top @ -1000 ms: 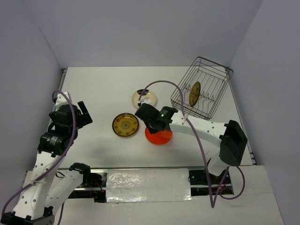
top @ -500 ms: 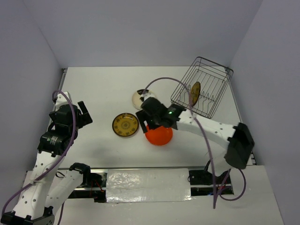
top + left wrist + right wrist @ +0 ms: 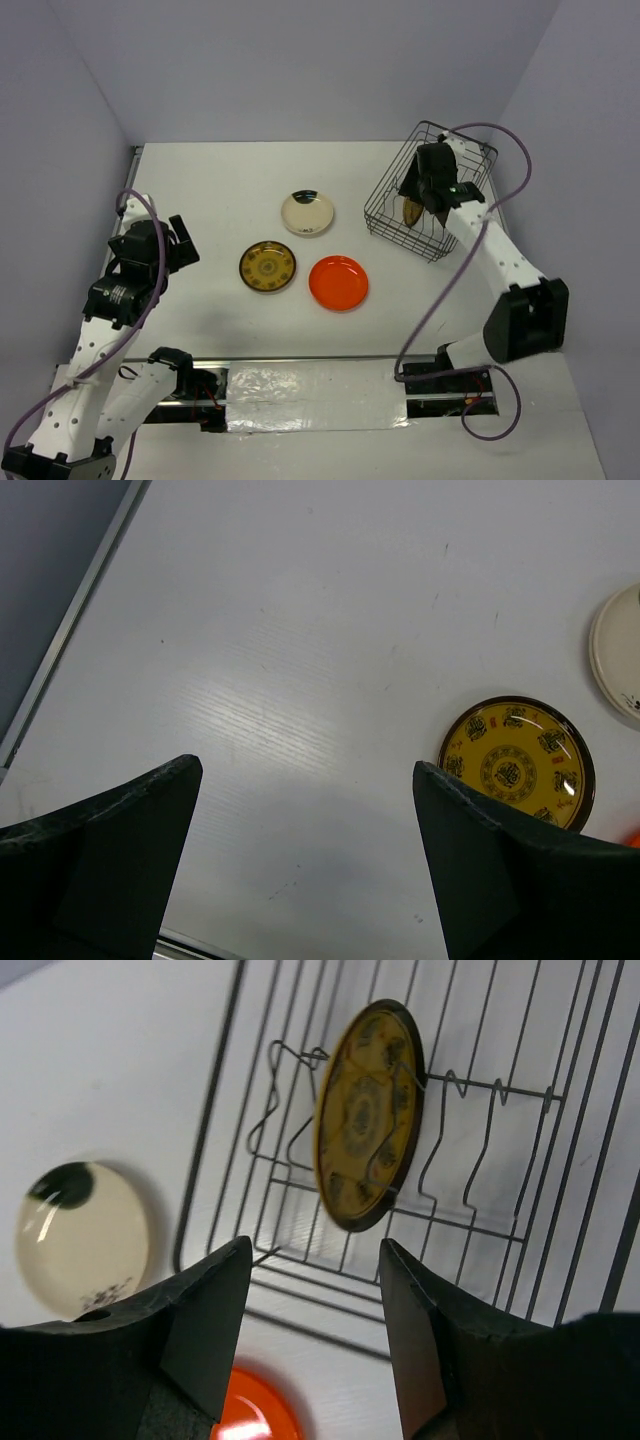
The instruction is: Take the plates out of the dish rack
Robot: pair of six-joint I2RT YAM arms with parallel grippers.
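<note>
Three plates lie flat on the table: a cream plate (image 3: 307, 212) with a dark spot, a dark brown plate (image 3: 267, 267) with a yellow pattern, and an orange-red plate (image 3: 338, 283). The dish rack (image 3: 392, 232) stands at the far right. One more brown-and-yellow plate (image 3: 365, 1115) stands upright between the prongs of the dish rack (image 3: 210, 1110). My right gripper (image 3: 312, 1250) hovers over the rack's near-left part, open and empty, just short of that plate. At the far left my left gripper (image 3: 307, 770) hangs wide open over bare table, with the patterned plate (image 3: 517, 765) to its right.
The rack sits close to the right wall and back corner. The right arm's purple cable (image 3: 500, 135) loops over the rack's top. The table's left edge rail (image 3: 70, 645) runs beside my left gripper.
My right gripper let go of the orange-red plate at the table's middle and swung back right to the rack, jaws open. The left arm has barely moved.
</note>
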